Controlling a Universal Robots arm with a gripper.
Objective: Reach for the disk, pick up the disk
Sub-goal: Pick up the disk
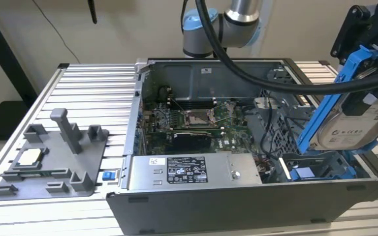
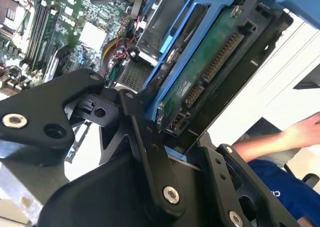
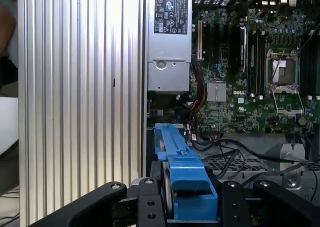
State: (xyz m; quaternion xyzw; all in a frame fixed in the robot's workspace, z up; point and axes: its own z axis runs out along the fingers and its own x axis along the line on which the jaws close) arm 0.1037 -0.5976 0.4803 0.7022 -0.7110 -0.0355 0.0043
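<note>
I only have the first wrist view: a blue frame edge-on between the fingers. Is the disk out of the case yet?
Observer: The gripper is shut on it. In the exterior view the disk hangs tilted, its lower end above the blue drive bay of the open case.
Operator: Which face is showing?
Observer: The white-label face is toward the exterior camera. The second wrist view shows the green circuit-board side.
Operator: Anyone nearby?
Observer: A person's arm shows beyond the disk in the second wrist view.
</note>
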